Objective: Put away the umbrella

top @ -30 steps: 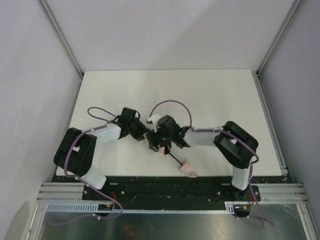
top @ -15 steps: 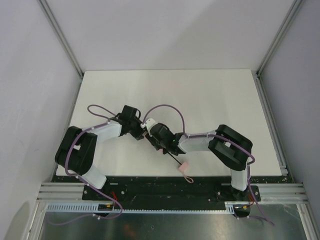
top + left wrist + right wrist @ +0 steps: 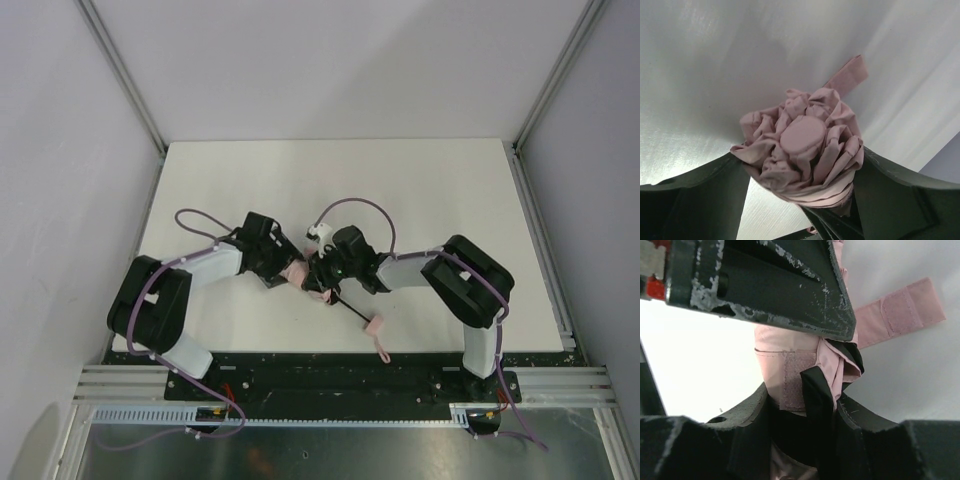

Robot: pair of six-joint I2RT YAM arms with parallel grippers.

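The umbrella [image 3: 300,271] lies on the white table between both grippers, its pale pink canopy folded. Its thin black shaft [image 3: 348,309] runs toward the near edge and ends in the pink handle [image 3: 372,324] with a wrist loop [image 3: 383,350]. My left gripper [image 3: 290,267] stands wide around the canopy's top end [image 3: 802,135]; a strip of table shows between one finger and the fabric. My right gripper [image 3: 805,395] is shut on the canopy [image 3: 775,355], beside its velcro patch. The closure strap [image 3: 900,307] hangs loose. A left finger [image 3: 770,280] crosses the top of the right wrist view.
The white table [image 3: 420,200] is boxed in by pale walls and metal posts at the left and right. A metal rail [image 3: 350,385] with cable ducting runs along the near edge, behind the arm bases.
My right gripper has shut on the canopy and my left gripper has opened round it. The right arm swung left and back, and the handle shifted slightly away from the near edge.
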